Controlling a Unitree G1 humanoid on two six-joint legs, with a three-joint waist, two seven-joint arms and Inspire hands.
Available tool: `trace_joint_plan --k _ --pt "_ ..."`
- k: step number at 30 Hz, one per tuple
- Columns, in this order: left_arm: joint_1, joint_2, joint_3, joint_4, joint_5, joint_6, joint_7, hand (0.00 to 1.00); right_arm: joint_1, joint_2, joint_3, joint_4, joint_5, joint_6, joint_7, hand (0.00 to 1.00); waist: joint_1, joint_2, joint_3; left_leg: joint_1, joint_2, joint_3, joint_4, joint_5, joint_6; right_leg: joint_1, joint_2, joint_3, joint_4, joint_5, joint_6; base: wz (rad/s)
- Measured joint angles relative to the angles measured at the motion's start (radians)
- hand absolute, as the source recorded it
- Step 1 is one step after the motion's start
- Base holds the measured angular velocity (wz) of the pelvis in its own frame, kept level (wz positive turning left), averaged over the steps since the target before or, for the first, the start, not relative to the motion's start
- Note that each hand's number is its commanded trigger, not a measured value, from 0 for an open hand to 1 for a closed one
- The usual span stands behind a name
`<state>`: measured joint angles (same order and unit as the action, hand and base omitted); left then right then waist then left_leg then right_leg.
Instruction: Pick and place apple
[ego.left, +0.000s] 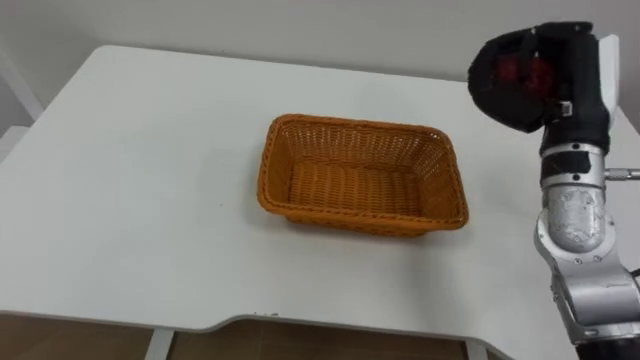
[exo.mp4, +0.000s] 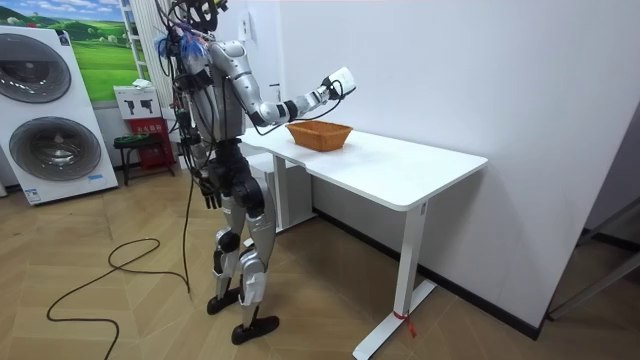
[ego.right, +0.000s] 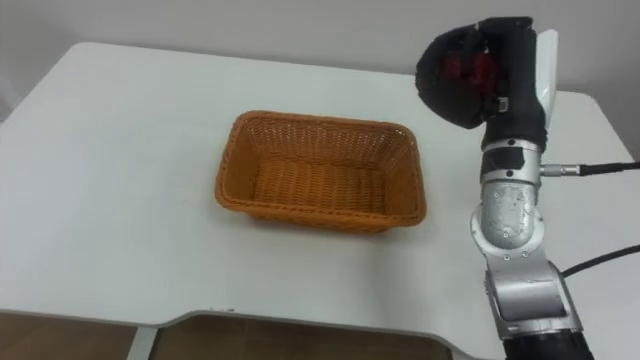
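My right hand (ego.left: 498, 95) is raised above the table's right side, its dark fingers curled round a red apple (ego.left: 521, 70) that peeks out between them. It hovers to the right of an orange wicker basket (ego.left: 360, 126), slightly beyond its far right corner and clear of the rim. The basket sits near the middle of the white table (ego.left: 140, 180), with nothing inside it. In the room view I stand at the table's end with the right hand (exo.mp4: 336, 82) held out beside the basket (exo.mp4: 318, 135). My left hand (exo.mp4: 209, 190) hangs by my hip.
The table's near edge (ego.left: 230, 322) has a curved cut-out in front of me. Bare white surface lies left of the basket. A wall runs behind the table. Two washing machines (exo.mp4: 45, 110) and a small dark stool (exo.mp4: 135, 150) stand behind me.
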<state>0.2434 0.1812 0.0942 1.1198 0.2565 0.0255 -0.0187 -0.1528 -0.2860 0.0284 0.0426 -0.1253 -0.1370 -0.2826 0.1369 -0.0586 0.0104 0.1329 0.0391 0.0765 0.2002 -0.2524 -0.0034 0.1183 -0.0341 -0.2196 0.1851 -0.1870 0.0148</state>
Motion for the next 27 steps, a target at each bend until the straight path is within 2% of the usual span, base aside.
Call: trace_joint_plan --k 5,6,7,8,14,27 --pt "0.007 -0.002 0.0 0.0 0.0 0.006 -0.015 0.0 -0.021 0.0 0.018 0.003 0.0 0.008 0.045 1.0 0.008 0.014 0.0016 -0.004 0.0 -0.012 0.004 0.0 0.0 0.002 0.0 -0.008 0.0 0.0 0.0 0.08" --pt "0.009 -0.002 0.0 0.0 0.0 0.013 -0.016 0.0 -0.025 0.0 0.021 0.003 -0.001 0.008 0.054 0.82 0.008 0.017 0.0008 -0.006 0.0 -0.016 0.004 0.0 0.0 0.002 -0.001 -0.011 0.0 0.0 0.0 0.08" --pt "0.009 -0.002 0.0 0.0 0.0 0.014 -0.017 0.0 -0.025 0.0 0.022 0.004 -0.001 0.008 0.058 0.7 0.008 0.017 0.0004 -0.007 0.0 -0.02 0.004 0.0 -0.001 0.002 -0.001 -0.013 0.0 0.0 0.0 0.13" --pt "0.008 -0.002 0.0 0.0 0.001 0.015 -0.022 0.0 -0.026 0.0 0.024 0.004 -0.001 0.011 0.063 0.02 0.008 0.018 0.0001 -0.009 0.0 -0.025 0.005 0.001 -0.001 0.004 -0.001 -0.02 0.0 0.0 0.0 0.12" --pt "0.01 -0.002 0.0 0.0 0.001 0.019 -0.042 0.0 -0.035 0.0 0.046 0.035 -0.001 0.044 0.107 0.0 0.01 0.016 -0.0008 -0.007 0.0 -0.037 0.005 0.001 -0.002 0.011 -0.001 -0.031 0.0 0.0 0.0 0.06" --pt "0.01 -0.002 0.0 0.0 0.0 0.019 -0.063 0.0 -0.036 0.0 0.061 0.042 -0.003 0.044 0.133 0.0 0.011 0.013 -0.0026 -0.002 -0.001 -0.04 0.005 0.001 -0.002 0.019 -0.001 -0.033 -0.001 0.0 0.0 0.0"
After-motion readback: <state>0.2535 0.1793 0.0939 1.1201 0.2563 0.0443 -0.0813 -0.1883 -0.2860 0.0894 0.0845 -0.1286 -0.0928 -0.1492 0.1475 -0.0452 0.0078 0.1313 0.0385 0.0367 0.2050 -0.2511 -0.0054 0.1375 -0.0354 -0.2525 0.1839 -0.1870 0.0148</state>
